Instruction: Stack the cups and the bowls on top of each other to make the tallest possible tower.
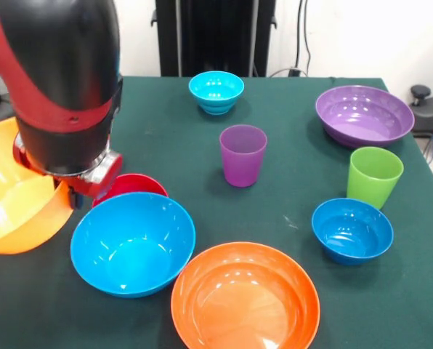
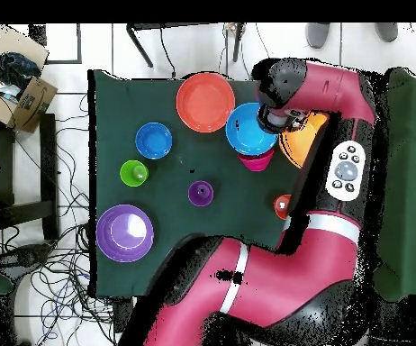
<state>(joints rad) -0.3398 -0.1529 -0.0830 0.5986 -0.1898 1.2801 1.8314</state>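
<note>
My gripper (image 1: 70,195) sits under the arm's wrist at the left, shut on the rim of the large yellow-orange bowl (image 1: 9,200), which hangs tilted above the table. Overhead, the gripper (image 2: 286,124) is at the edge of that bowl (image 2: 309,137). Beside it are the sky-blue bowl (image 1: 133,243) and, behind that, the small magenta bowl (image 1: 129,185). The orange-red bowl (image 1: 245,298) lies at the front. The purple cup (image 1: 243,154), lime green cup (image 1: 374,176), dark blue bowl (image 1: 351,230), purple bowl (image 1: 364,115) and cyan bowl (image 1: 216,91) stand apart. An orange cup (image 2: 283,206) shows only overhead.
The green table (image 1: 296,211) ends close to the purple bowl on the right. The arm's bulky body (image 1: 57,80) hides the table's back left part. Boxes (image 2: 27,95) and cables lie on the floor beside the table.
</note>
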